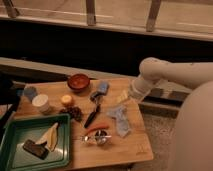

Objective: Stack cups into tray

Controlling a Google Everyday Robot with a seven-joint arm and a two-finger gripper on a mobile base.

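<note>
The white cup [41, 102] stands upright on the wooden table at the left. The smaller blue-grey cup [31, 92] stands just behind it, to the left. The dark green tray [18, 153] lies at the front left corner, in front of both cups. It holds a pale yellow wedge [50, 136] and a dark flat piece [35, 148]. My gripper [131, 95] hangs at the table's right edge, at the end of the white arm, far from the cups and tray.
A red-brown bowl [78, 81] sits at the back. A yellow-orange round object [67, 100], a dark cluster [75, 112], a blue sponge [103, 87], a black-handled utensil [93, 112], a metal strainer [100, 136] and a blue-grey cloth [120, 120] lie mid-table.
</note>
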